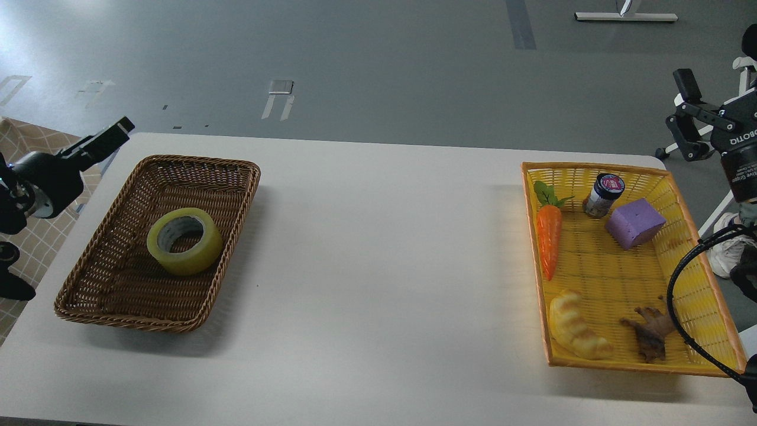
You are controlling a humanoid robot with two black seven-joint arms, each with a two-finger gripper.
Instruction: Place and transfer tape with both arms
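Note:
The tape (184, 241), a yellow roll with a grey-white core, lies flat in the brown wicker basket (127, 296) on the left of the table. My left gripper (109, 135) is raised off the table's far left corner, up and left of the basket and clear of the tape. It holds nothing. It is seen side-on and dark, so only one finger shows. My right gripper (680, 115) hangs off the table's right edge, behind the yellow basket (704, 278). Its fingers stand apart and it is empty.
The yellow basket holds a toy carrot (549, 236), a small jar (603, 194), a purple block (634, 223), a croissant toy (575, 327) and a brown figure (650, 332). A black cable (680, 284) arcs over its right side. A white table (384, 266) lies between the baskets.

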